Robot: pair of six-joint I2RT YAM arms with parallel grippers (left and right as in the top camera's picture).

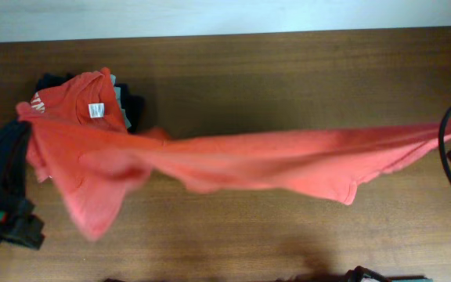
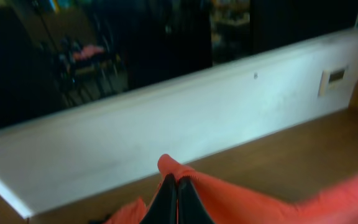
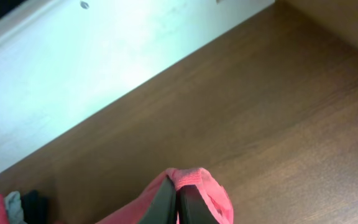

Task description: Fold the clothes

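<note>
An orange shirt [image 1: 272, 164] was stretched across the table [image 1: 288, 70], its ends pinched tight by the left gripper [image 2: 176, 199] and right gripper [image 3: 178, 202]. The step called for lowering both ends evenly, cloth taut.

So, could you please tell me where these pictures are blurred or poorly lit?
Overhead: the stretched orange-red T-shirt is smeared at its lower-left flap; the white neck tag is crisp. Left wrist: the room above the white wall is nearly black. Right wrist: the white wall glares bluish; the brown wooden table's grain is blurred.
</note>
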